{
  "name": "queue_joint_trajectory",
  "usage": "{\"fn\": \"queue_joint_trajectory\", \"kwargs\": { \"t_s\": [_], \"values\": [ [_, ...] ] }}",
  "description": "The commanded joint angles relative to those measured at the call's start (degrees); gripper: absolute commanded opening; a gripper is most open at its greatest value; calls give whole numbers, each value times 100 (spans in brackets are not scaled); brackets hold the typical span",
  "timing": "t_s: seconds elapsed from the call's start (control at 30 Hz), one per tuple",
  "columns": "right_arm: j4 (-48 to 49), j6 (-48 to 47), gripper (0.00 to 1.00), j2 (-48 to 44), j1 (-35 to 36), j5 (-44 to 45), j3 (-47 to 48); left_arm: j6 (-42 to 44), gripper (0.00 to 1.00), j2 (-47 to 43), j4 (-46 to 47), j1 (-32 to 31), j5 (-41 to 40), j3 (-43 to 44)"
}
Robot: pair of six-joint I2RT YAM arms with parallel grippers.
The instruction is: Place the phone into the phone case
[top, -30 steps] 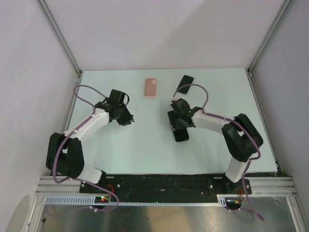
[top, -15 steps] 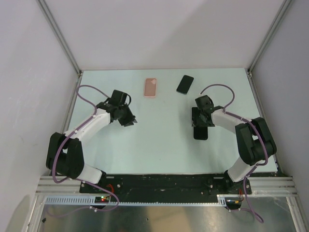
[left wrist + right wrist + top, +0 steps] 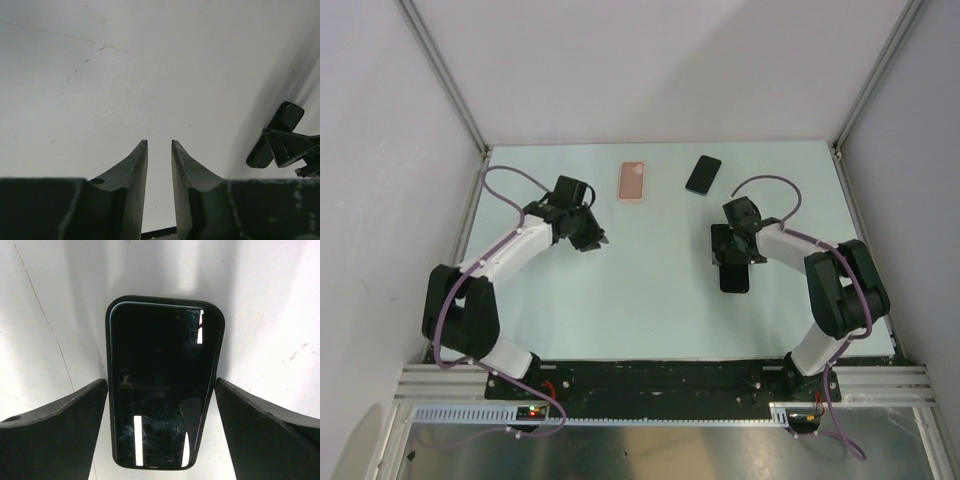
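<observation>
The black phone (image 3: 165,340) lies flat and screen up on the pale table. A black rim runs round its edge, which looks like the phone case. In the top view the phone (image 3: 735,280) sits right of centre. My right gripper (image 3: 161,381) straddles its far end, open, with a thin strip of table showing between each finger and the phone's sides. From above, the right gripper (image 3: 732,264) hangs over the phone's far end. My left gripper (image 3: 597,241) hovers left of centre, its fingers (image 3: 135,165) a narrow gap apart with nothing between them.
A pink phone case (image 3: 632,181) lies at the back centre of the table (image 3: 650,310). Another black phone-shaped slab (image 3: 703,175) lies to its right. White walls close in the back and both sides. A dark part of the right arm (image 3: 282,140) shows in the left wrist view.
My right arm carried the phone from the table's centre to the right, then its jaws widened off the phone's sides. My left gripper shifted a little toward the back.
</observation>
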Motion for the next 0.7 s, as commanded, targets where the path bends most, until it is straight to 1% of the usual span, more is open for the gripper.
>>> {"fn": "queue_joint_trajectory", "kwargs": {
  "t_s": [0.0, 0.03, 0.17, 0.27, 0.37, 0.57, 0.67],
  "values": [
    [-46, 8, 97, -47, -24, 58, 290, 152, 32, 215, 87, -57, -90, 424],
    [-71, 36, 98, -125, -27, 112, 307, 183, 34, 275, 86, -56, -154, 500],
    [-170, 99, 99, -570, -89, 265, 445, 404, 47, 719, 66, -52, -433, 1030],
    [-242, 211, 99, -856, -173, 227, 651, 619, 51, 1169, 17, -26, -704, 1589],
    [-325, 440, 99, -1066, -209, 150, 877, 904, 52, 1879, -106, 87, -929, 2290],
    [-277, 693, 99, -1411, -70, -81, 1000, 1527, 52, 3515, -629, 325, -1079, 4430],
    [-242, 715, 99, -1458, -52, -161, 1046, 1652, 51, 4138, -813, 338, -1075, 5138]
  ]
}}
